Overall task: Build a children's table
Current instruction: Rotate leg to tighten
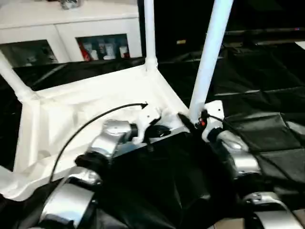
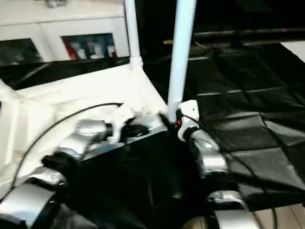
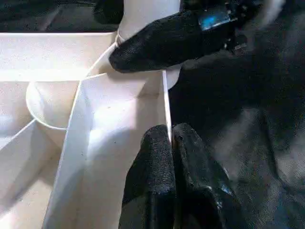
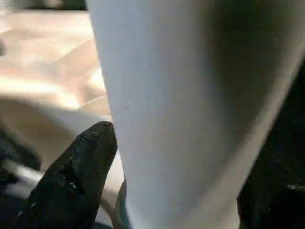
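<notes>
The children's table lies upside down on black cloth, its rimmed underside (image 1: 71,105) facing up. Three white legs stand up from it: one at the far left corner (image 1: 14,78), one at the back corner (image 1: 149,33) and one at the near right corner (image 1: 209,62). My left gripper (image 3: 170,131) is shut on the thin rim wall of the top (image 3: 166,100), close to that near right corner. My right gripper (image 1: 193,121) sits at the base of the near right leg (image 4: 181,95). It is open, with one black finger (image 4: 81,162) close beside the leg.
A white cabinet (image 1: 71,28) with glass doors stands behind the table at the back left. Black sheeting (image 1: 267,95) covers the work surface to the right and front. A thin black cable (image 1: 86,124) arcs over my left forearm.
</notes>
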Motion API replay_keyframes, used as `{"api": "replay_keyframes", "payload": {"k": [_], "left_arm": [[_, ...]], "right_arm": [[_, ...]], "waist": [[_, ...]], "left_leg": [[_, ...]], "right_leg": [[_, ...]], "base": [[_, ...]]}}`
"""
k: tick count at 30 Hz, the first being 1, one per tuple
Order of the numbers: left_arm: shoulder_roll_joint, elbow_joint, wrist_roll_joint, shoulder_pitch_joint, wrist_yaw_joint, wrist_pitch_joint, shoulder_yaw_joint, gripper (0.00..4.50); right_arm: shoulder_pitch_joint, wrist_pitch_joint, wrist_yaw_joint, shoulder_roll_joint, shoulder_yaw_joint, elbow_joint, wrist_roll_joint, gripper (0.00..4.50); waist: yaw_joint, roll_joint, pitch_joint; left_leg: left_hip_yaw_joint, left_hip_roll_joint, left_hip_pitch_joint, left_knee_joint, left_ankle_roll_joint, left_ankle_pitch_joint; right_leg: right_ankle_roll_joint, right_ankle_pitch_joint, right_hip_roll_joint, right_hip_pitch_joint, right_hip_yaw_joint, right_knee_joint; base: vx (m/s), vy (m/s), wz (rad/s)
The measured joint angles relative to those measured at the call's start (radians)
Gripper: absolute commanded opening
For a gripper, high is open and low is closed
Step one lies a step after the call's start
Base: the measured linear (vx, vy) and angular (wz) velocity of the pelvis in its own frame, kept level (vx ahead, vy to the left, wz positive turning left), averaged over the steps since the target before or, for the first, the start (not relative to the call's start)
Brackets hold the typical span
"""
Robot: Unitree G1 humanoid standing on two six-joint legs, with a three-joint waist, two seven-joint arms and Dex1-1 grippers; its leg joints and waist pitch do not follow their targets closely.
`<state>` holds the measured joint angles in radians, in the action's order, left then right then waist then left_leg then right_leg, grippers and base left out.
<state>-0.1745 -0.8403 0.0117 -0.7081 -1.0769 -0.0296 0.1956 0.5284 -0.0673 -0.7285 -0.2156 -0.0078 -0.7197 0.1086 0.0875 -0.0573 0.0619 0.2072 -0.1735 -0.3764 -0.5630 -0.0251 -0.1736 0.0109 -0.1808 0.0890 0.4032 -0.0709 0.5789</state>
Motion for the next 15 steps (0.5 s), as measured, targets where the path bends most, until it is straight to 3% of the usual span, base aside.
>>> {"api": "replay_keyframes", "payload": {"k": [4,10,12,15], "left_arm": [[-0.051,0.038,-0.018,0.021,-0.086,0.0,0.009,0.0],[-0.092,0.076,-0.019,0.04,-0.152,0.006,0.009,0.0],[-0.096,0.083,-0.021,0.043,-0.164,0.01,0.009,0.0],[-0.1,0.099,-0.029,0.051,-0.174,0.017,0.011,0.0]], "right_arm": [[0.008,0.022,-0.168,-0.045,0.024,0.004,0.019,3.58],[0.025,0.046,-0.31,-0.074,0.046,-0.011,0.044,3.58],[0.031,0.059,-0.342,-0.079,0.047,-0.015,0.05,3.24],[0.042,0.065,-0.365,-0.08,0.046,-0.03,0.054,3.19]], "waist": [[0.002,0.006,0.0],[0.0,0.018,0.006],[0.001,0.02,0.007],[0.001,0.021,0.007]], "left_leg": [[0.0,0.0,-0.008,-0.003,0.0,0.0],[0.0,0.0,-0.008,-0.007,0.0,0.0],[0.0,0.0,-0.008,-0.007,0.0,0.0],[0.0,0.0,-0.008,-0.007,0.0,0.0]], "right_leg": [[0.0,-0.001,0.0,0.006,-0.001,0.001],[0.001,0.0,0.001,0.006,0.001,0.005],[0.001,0.0,0.001,0.006,0.001,0.006],[0.002,0.0,0.001,0.006,0.001,0.006]], "base": [[0.0,0.0,0.0],[0.0,0.0,0.0],[0.0,0.0,0.0],[0.0,0.0,0.0]]}}
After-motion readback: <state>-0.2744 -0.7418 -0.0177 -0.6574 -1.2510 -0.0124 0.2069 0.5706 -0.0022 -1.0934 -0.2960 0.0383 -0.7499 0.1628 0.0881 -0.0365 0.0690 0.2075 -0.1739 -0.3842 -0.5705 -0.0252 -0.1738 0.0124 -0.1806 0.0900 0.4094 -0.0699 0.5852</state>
